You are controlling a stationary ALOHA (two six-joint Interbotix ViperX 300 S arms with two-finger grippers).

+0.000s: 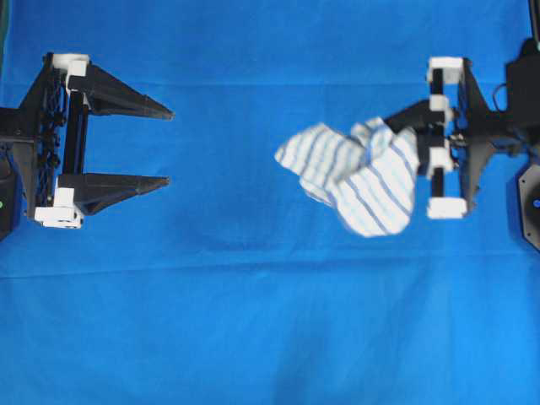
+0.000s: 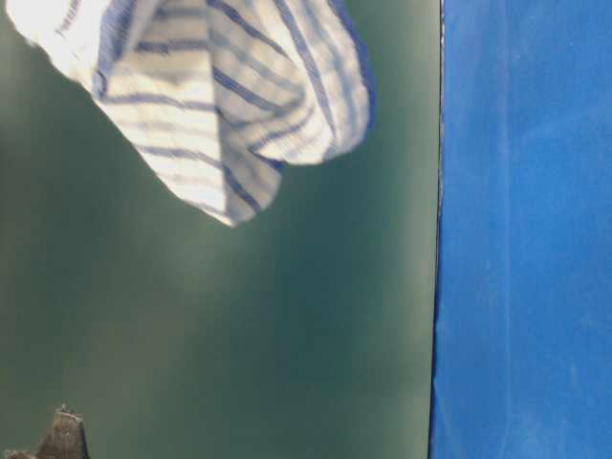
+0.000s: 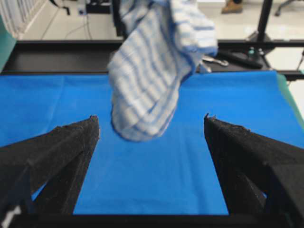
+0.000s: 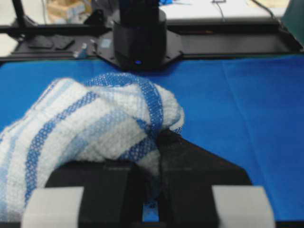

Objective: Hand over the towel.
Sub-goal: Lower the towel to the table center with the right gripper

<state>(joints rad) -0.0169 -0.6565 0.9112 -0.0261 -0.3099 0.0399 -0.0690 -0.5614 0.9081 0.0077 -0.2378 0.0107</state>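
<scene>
- While the right gripper (image 4: 154, 156) is seen from its own wrist camera, its black fingers are pressed together on a fold of the towel (image 4: 90, 128), which bulges up and to the left over them.
- Overhead view: right gripper (image 1: 403, 118) at the right side, pinching the towel (image 1: 363, 173) at one bunched edge; the rest of the cloth hangs loose and spreads toward the middle of the scene, clear of the blue cloth (image 1: 253, 321) below.
- Towel is white with thin blue and grey stripes, crumpled, not folded flat.
- Left gripper (image 1: 169, 145) at the left side, fingers spread wide, nothing between them; well apart from the towel.
- Left wrist view: the two black fingertips (image 3: 90, 128) frame the towel (image 3: 152, 80), which dangles ahead and above the blue cloth (image 3: 166, 166), not touching either finger.
- Table-level view: towel (image 2: 220, 96) hangs against a green background; blue cloth (image 2: 526, 239) to the right.
- Far side, beyond the cloth edge: black frame rail (image 3: 47, 52) and the left arm's black base (image 4: 140, 40).
</scene>
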